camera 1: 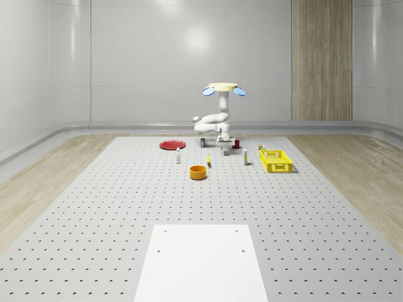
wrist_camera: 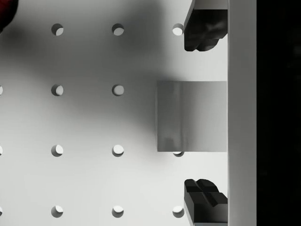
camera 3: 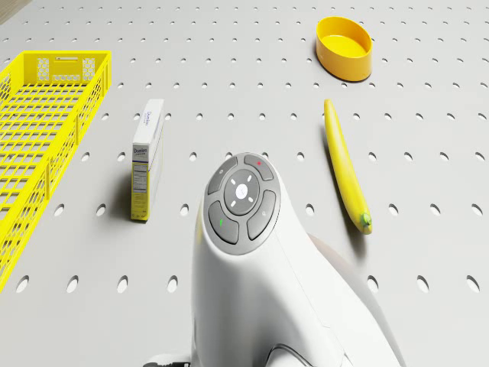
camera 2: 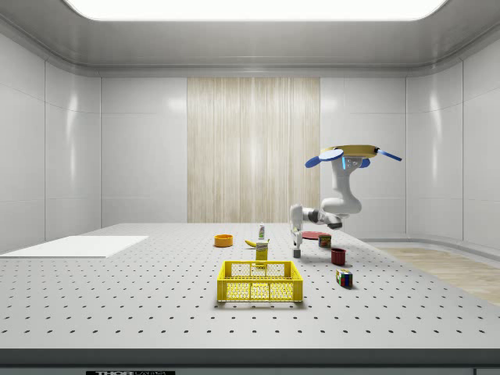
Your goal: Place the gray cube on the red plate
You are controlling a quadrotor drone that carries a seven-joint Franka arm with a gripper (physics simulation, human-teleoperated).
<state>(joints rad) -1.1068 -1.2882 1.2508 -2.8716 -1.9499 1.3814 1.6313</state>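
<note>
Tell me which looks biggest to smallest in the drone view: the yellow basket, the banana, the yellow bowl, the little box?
1. yellow basket
2. banana
3. little box
4. yellow bowl, though it sits farther away, so this is unsure.

This looks like a pretend test room made on a computer. A big gray table (camera 1: pixel 94 207) full of little holes covers most of the floor. The walls (camera 1: pixel 145 56) are smooth, shiny and white, with one wood panel (camera 1: pixel 322 60). A long bright light (camera 2: pixel 254 8) glows on the ceiling. Wood floor (camera 1: pixel 352 163) runs around the table. A flat white sheet (camera 1: pixel 201 261) lies on the table.
</note>
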